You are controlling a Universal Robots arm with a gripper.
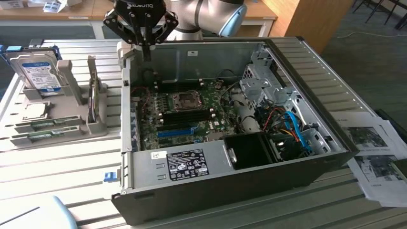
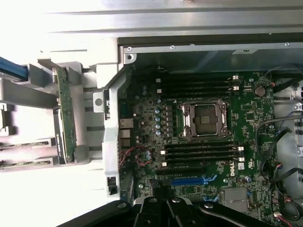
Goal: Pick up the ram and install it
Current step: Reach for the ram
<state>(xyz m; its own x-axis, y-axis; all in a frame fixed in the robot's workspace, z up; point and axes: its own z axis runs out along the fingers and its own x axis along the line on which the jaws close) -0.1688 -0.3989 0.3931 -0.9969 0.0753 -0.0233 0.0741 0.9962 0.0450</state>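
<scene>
— One black gripper (image 1: 145,47), fingers clenched together on nothing; it hangs above the rear wall of the open grey metal computer case (image 1: 318,81), at the corner towards the exterior view's left.

— And the long, thin green ram stick (image 2: 65,113); where is it?

— Outside the case, in one of the low front grooves of the pale grey plastic parts holder (image 1: 70,86); well apart from the gripper, and nothing touches it. Another green stick lies in the holder's other low groove; a silver hard drive with a blue label (image 1: 39,71) stands at its far end.

— So which step is in hand?

— By my judgement the very start of the pick; nothing is grasped, and the black memory slots (image 2: 199,149) on the green motherboard (image 2: 246,118) look empty on both sides of the square processor socket (image 2: 204,119).

— What does the pick call for?

— Parted fingers first, since clenched ones cannot straddle a board; then a line-up over the stick's top edge, fingers across its thin faces rather than its length; the other stick lies close beside it, so there is little room for a slanted approach.
</scene>
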